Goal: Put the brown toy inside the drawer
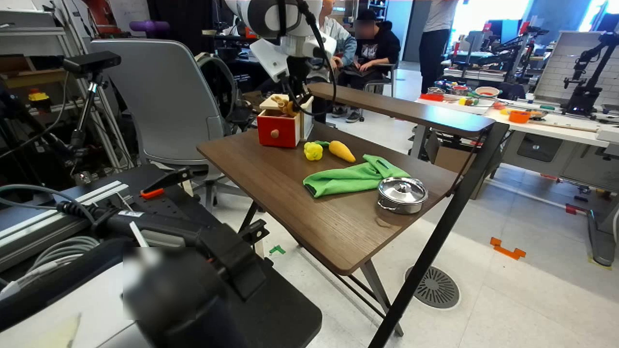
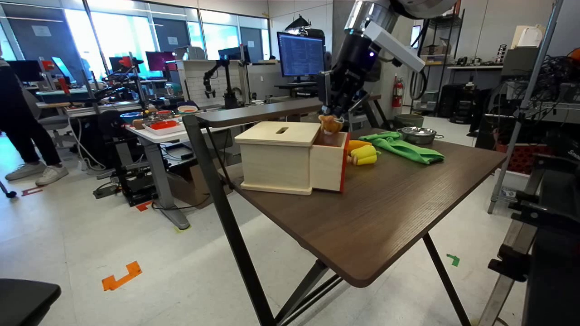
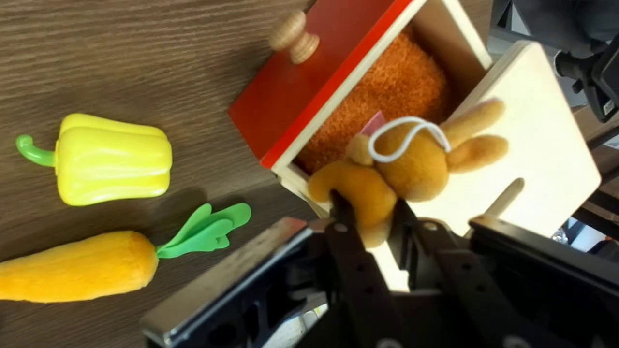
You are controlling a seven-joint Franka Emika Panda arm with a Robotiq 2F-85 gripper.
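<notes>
The brown toy, an orange-brown plush with long ears and a white string loop, shows in the wrist view (image 3: 411, 169) and in both exterior views (image 1: 288, 107) (image 2: 331, 124). My gripper (image 3: 370, 208) is opening around its body, one finger on each side. The gripper also shows in both exterior views (image 1: 299, 96) (image 2: 336, 106). The toy is over the rear of the drawer opening and the wooden top. The drawer (image 3: 309, 77) is pulled open, with a red front (image 1: 286, 137), round wooden knob and pale side (image 2: 327, 167). A fuzzy dark-orange thing (image 3: 391, 82) lies inside it.
A yellow pepper (image 3: 114, 159) and an orange carrot (image 3: 82, 266) lie on the table (image 1: 309, 217) near the drawer front. A green cloth (image 1: 353, 179) and a lidded metal pot (image 1: 402, 195) are farther away. A raised shelf (image 1: 406, 106) runs along one table side.
</notes>
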